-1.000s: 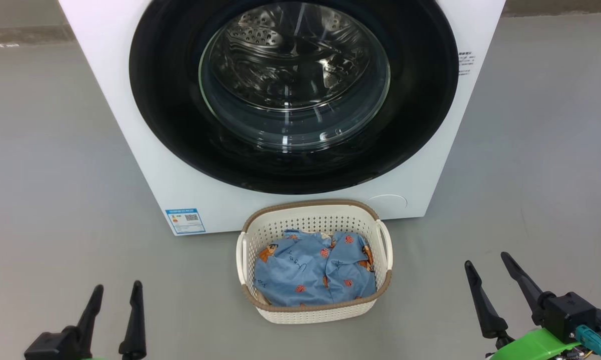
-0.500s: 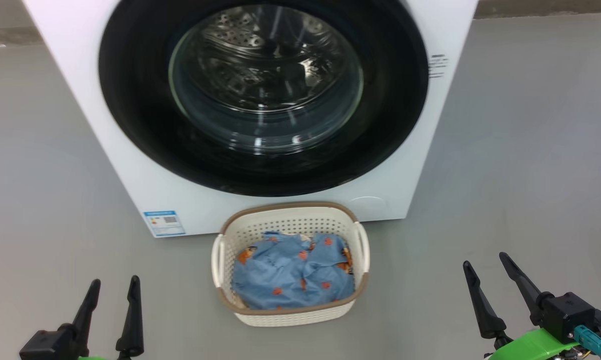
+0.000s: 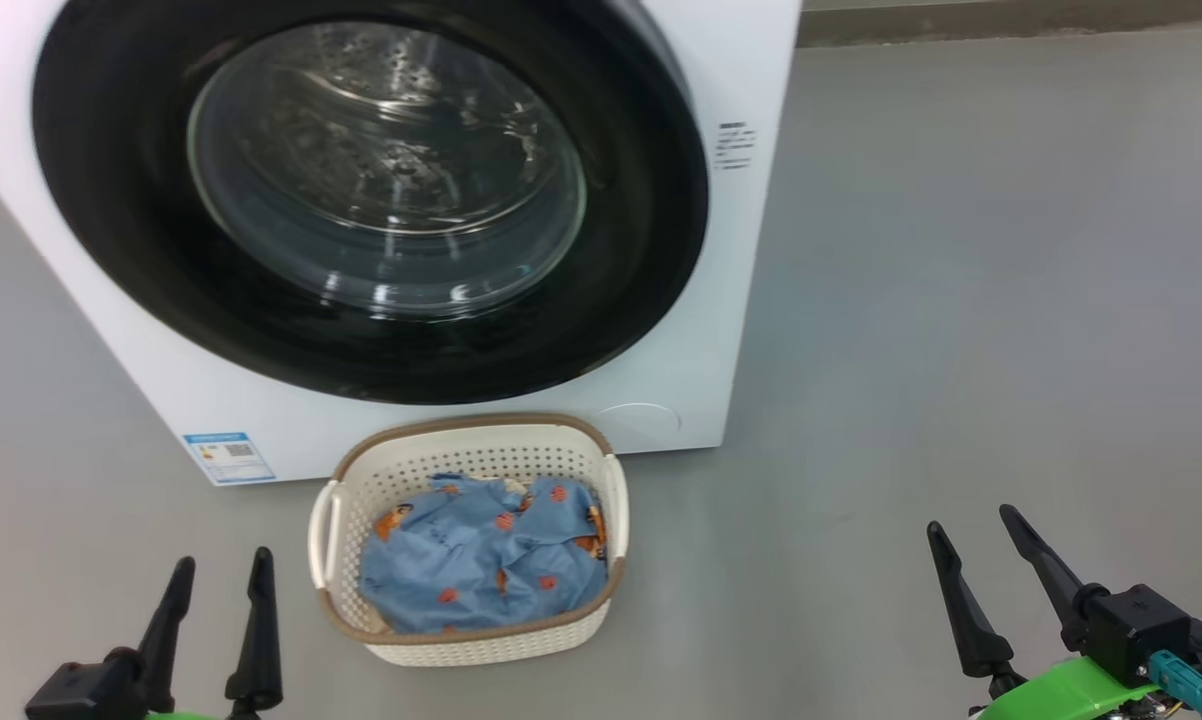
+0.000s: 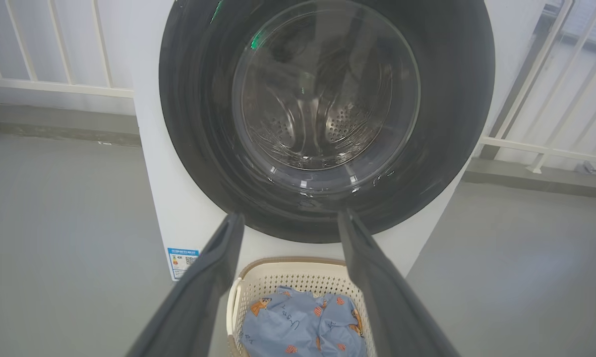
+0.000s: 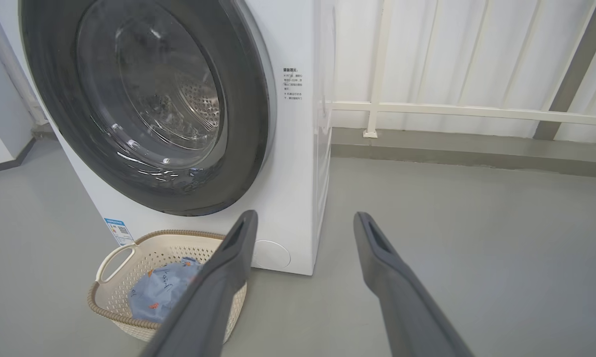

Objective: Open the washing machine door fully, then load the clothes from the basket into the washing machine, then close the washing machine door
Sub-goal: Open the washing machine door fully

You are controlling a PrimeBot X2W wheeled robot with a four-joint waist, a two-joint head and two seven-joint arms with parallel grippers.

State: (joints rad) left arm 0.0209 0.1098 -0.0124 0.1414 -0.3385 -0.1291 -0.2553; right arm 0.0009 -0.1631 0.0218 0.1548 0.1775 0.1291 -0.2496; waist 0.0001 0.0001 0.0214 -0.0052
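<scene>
The white washing machine (image 3: 731,300) stands ahead with its round black-rimmed door (image 3: 111,230) shut flat against the front; the steel drum shows through the glass. On the floor right before it sits the cream basket (image 3: 481,428), holding crumpled light blue clothes (image 3: 481,560) with orange prints. My left gripper (image 3: 223,558) hangs open at the lower left, short of the basket. Far to the basket's right, my right gripper (image 3: 971,520) is open too. The left wrist view has the open left gripper (image 4: 290,215) facing the door (image 4: 204,99) above the basket (image 4: 298,265). The open right gripper (image 5: 305,214) points at the machine's right corner (image 5: 298,173).
Grey floor spreads wide to the machine's right. A white railing (image 5: 451,111) and a low kerb run behind it. A blue label sticker (image 3: 229,457) sits at the machine's lower left, and a small round cover (image 3: 639,420) at its lower right.
The whole head view has swung right, so machine and basket now sit further left in it. Both grippers keep their places in the picture and stay open.
</scene>
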